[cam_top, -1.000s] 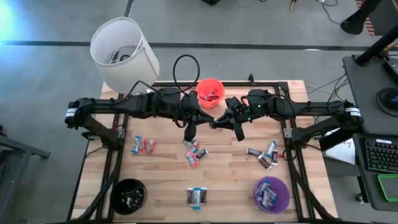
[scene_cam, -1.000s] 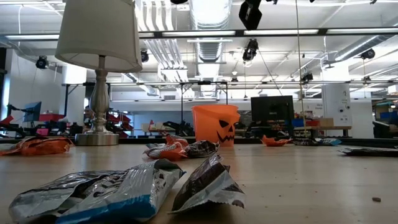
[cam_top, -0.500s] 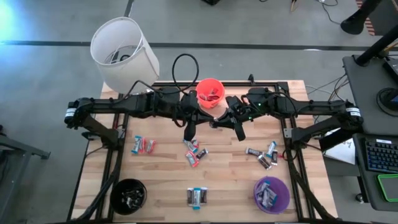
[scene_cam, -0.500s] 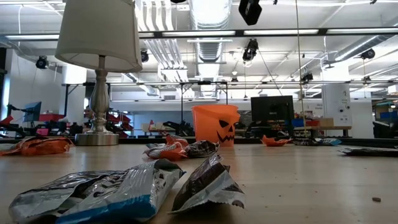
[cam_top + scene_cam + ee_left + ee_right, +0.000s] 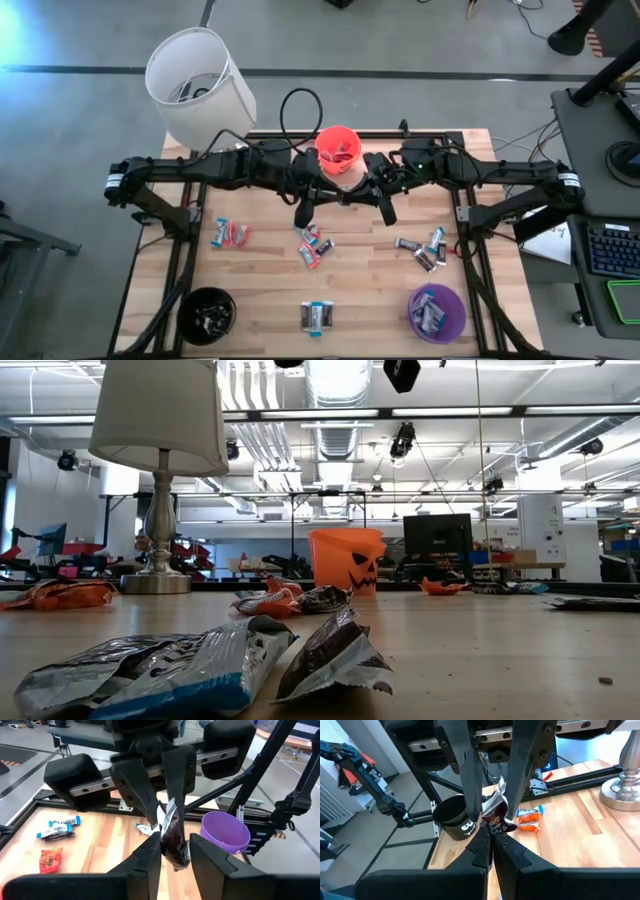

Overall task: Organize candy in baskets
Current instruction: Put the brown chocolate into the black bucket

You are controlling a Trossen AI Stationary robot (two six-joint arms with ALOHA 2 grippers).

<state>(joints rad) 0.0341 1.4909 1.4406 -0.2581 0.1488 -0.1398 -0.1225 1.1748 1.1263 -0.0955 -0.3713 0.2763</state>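
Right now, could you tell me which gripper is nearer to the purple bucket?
Right. The right gripper and left gripper meet mid-table by the orange bucket; the purple bucket sits on the right arm's side, far from both.

Both arms crossing the counter (image 5: 270, 270) just in front of the orange basket (image 5: 338, 146) and blocking it, candy (image 5: 312, 245) lying scattered mid-counter, lamp (image 5: 198, 75) standing at the far-left corner, bare wood lying open between the piles.

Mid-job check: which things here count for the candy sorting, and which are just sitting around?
Job:
- dark brown candy, passing between left tool and right tool
- loose candies
- orange bucket
- purple bucket
- black bucket

Lying about:
- lamp
- keyboard
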